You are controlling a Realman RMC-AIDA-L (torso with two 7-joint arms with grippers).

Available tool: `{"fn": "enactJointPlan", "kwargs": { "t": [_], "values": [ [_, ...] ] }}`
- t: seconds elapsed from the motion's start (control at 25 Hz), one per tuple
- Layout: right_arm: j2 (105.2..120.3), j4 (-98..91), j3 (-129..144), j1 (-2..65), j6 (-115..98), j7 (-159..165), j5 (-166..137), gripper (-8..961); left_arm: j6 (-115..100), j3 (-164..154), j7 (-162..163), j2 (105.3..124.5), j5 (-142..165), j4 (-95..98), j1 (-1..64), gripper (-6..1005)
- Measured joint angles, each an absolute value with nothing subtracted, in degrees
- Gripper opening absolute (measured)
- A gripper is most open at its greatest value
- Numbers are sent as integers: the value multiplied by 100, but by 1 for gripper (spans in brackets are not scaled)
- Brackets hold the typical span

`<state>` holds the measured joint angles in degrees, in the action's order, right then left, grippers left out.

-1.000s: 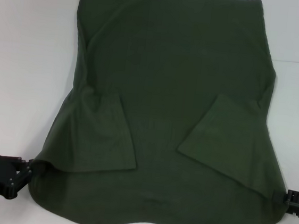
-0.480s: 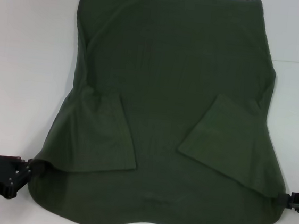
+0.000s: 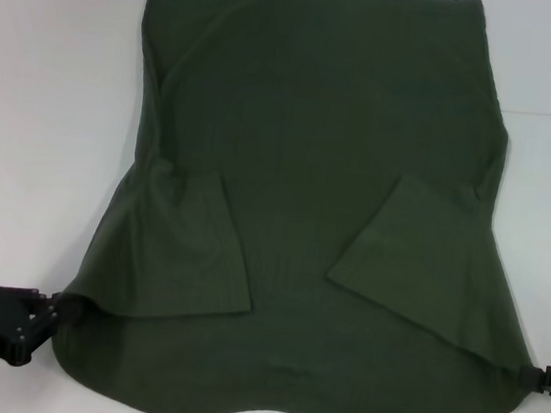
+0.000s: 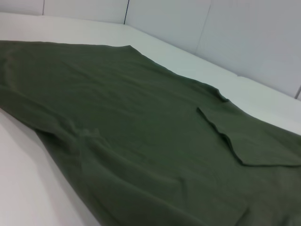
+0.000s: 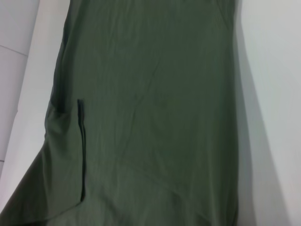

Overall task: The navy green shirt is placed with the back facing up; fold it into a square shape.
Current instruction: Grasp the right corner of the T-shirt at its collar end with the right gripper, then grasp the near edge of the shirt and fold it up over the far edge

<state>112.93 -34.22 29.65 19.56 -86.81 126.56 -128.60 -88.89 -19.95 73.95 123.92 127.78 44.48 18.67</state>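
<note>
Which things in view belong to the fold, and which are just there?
Job:
navy green shirt, spread plain side up, both sleeves folded inward
left gripper, at its near left corner
right gripper, at its near right corner

Not part:
white table

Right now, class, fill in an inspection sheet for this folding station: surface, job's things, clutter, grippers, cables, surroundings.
Surface: white table, bare around the garment.
Job's things: navy green shirt lies flat, plain side up, both sleeves folded inward onto the body; not yet square.
Clutter: nothing seen.
Grippers: left gripper at the shirt's near left edge, touching the cloth; right gripper at the near right edge, mostly out of frame.
Cables: nothing seen.
Surroundings: pale wall panels behind the table.
</note>
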Motion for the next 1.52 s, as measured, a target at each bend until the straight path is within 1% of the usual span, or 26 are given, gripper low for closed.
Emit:
{"fn": "enactJointPlan", "kwargs": {
  "t": [0.44,0.92,1.52],
  "values": [
    [11327,-3419,2261,1574,-9165,11739,-12826,45,-9257,-1980,8765,12367,12835,4819,1826,15],
    [11294,-3421,1650,1069,-9749,10994,-12852,44,-9544,-1811,9327,12373,12929,5051,1554,15],
    [11225,-3455,1414,582,-10158,10595,-12865,44,-10598,-1224,9247,12402,13066,5060,1128,15]
  ]
}}
